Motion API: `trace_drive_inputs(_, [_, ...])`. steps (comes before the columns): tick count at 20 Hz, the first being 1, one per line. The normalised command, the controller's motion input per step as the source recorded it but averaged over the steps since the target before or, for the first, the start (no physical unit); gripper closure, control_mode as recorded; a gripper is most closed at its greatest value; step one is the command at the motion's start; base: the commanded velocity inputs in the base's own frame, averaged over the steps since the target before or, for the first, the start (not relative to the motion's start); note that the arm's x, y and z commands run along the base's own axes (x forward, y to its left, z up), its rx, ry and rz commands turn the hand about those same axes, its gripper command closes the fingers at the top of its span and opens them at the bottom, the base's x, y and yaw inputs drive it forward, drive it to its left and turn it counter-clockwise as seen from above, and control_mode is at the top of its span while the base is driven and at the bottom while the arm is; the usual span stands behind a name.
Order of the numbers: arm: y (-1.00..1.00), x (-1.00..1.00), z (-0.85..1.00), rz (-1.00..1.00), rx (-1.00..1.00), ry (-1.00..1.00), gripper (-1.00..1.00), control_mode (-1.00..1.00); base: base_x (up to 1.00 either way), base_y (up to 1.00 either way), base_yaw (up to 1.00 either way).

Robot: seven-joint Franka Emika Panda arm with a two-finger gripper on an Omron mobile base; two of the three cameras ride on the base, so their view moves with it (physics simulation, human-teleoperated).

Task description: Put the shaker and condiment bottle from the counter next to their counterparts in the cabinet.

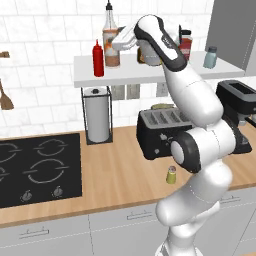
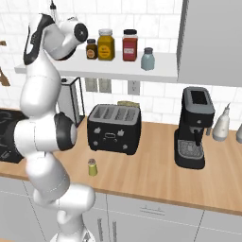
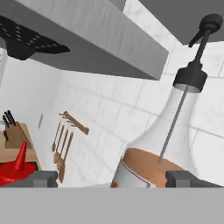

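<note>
I see the condiment bottle (image 1: pixel 111 44) upright on the cabinet (image 1: pixel 150 71) shelf, just right of the red squeeze bottle (image 1: pixel 98 59). My gripper (image 3: pixel 111 178) is at the bottle w/ fingers (image 3: pixel 41 178) spread wide, one each side, not clamping. Shaker (image 1: pixel 171 175) stands on the counter (image 1: pixel 115 175), near the toaster (image 1: pixel 162 127).

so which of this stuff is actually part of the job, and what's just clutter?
Job:
- condiment bottle, on the cabinet beside the red squeeze bottle
- shaker, on the counter
- pale blue-grey shaker
- tool, open

Clutter:
- toaster
- coffee machine
- paper towel roll
- spice jars
</note>
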Motion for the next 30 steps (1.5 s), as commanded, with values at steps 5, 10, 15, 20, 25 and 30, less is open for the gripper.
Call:
trace_drive_inputs(5, [-0.4, -0.39, 0.44, 0.0, 0.1, -0.13, -1.0, -1.0, 0.0, 0.0, 0.0])
trace_drive_inputs(10, [-0.52, -0.91, 0.58, 0.0, 0.14, -0.29, -1.0, -1.0, 0.0, 0.0, 0.0])
trace_drive_inputs(15, [-0.52, -0.99, 0.31, 0.03, 0.06, -0.24, -1.0, -1.0, 0.0, 0.0, 0.0])
trace_drive_inputs(20, [-0.29, -0.97, -0.22, 0.12, -0.27, 0.13, -1.0, -1.0, 0.0, 0.0, 0.0])
trace_drive_inputs(25, [-0.73, -0.94, -0.01, 0.28, -0.45, 0.14, -1.0, -1.0, 0.0, 0.0, 0.0])
trace_drive_inputs(30, [-0.95, -0.95, -0.09, 0.27, -0.33, 0.05, -1.0, -1.0, 0.0, 0.0, 0.0])
